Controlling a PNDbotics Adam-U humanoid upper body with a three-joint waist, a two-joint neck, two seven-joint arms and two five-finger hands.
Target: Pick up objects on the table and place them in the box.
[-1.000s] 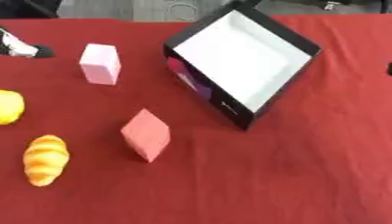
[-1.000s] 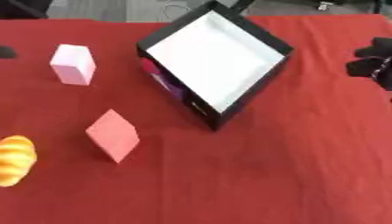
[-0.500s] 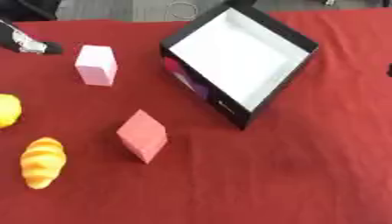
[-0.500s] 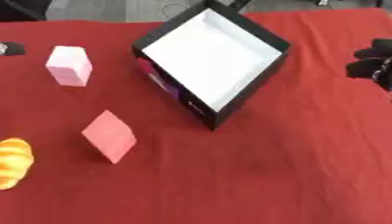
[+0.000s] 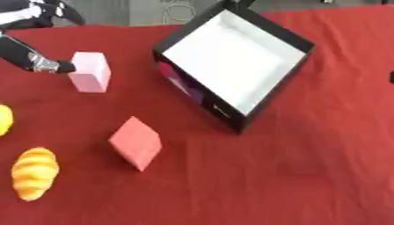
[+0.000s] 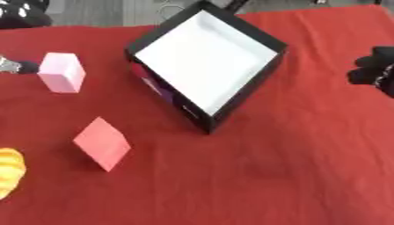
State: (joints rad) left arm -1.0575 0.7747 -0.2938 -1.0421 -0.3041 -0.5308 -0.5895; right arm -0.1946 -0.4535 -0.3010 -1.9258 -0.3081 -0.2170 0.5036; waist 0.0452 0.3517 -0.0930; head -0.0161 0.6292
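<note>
A black box [image 5: 271, 99] with a white inside lies open, turned cornerwise, at the table's far middle. Left of it stands a pale pink block [image 5: 91, 71]. My left hand [image 5: 37, 60] reaches in from the upper left, open, with a straight fingertip [image 5: 66, 67] at the block's left face. A salmon-pink block [image 5: 136, 143] lies nearer, tilted on an edge. A croissant [image 5: 34, 172] sits at the near left, and a yellow thing [image 5: 3, 119] shows at the left edge. My right hand [image 6: 375, 70] hangs dark at the right edge, apart from everything.
A red cloth [image 5: 292, 176] covers the whole table. Grey floor and a cable [image 5: 178, 9] show beyond the far edge. A purple and pink print marks the box's left outer wall [image 5: 178, 79].
My left hand has moved right, from the far left edge up to the pale pink block. The right hand has stayed put. The blocks, croissant and box have not moved.
</note>
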